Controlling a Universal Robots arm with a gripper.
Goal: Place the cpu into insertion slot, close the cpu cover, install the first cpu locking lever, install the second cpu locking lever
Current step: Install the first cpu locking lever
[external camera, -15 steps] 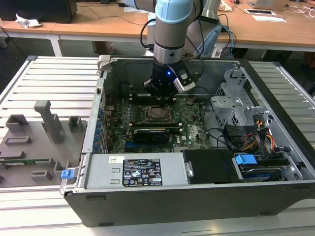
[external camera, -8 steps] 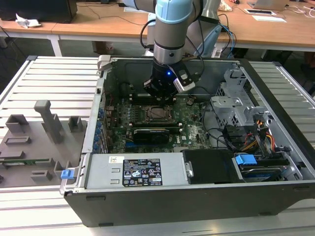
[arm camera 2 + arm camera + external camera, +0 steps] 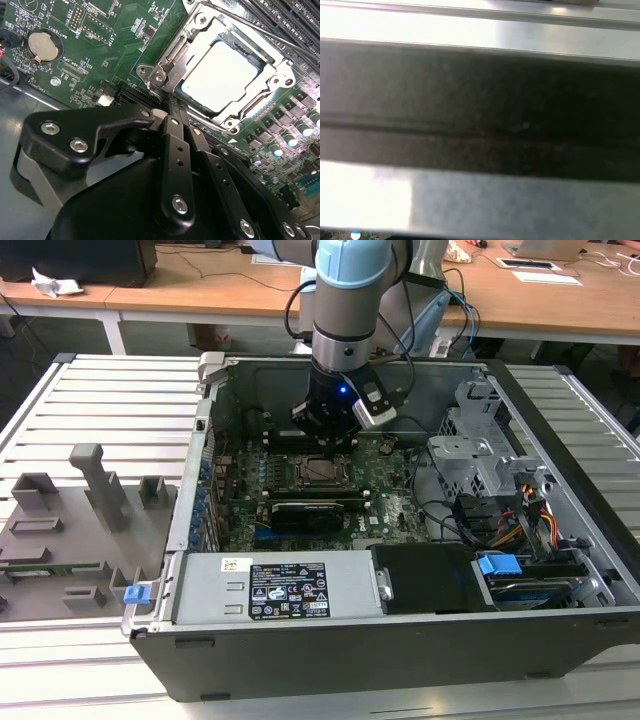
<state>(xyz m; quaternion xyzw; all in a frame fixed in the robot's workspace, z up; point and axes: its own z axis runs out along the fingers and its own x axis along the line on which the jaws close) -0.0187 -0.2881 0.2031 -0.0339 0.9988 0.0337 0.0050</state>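
Just beyond claw [image 3: 172,107] — cpu [image 3: 227,75]

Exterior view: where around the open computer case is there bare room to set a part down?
Bare slatted table beyond the grey fixture tray, on the exterior view's left. Also the slats right of the computer case. Crowded: the motherboard under the gripper, and the cable bay.

No legible small print on the label [image 3: 288,591]
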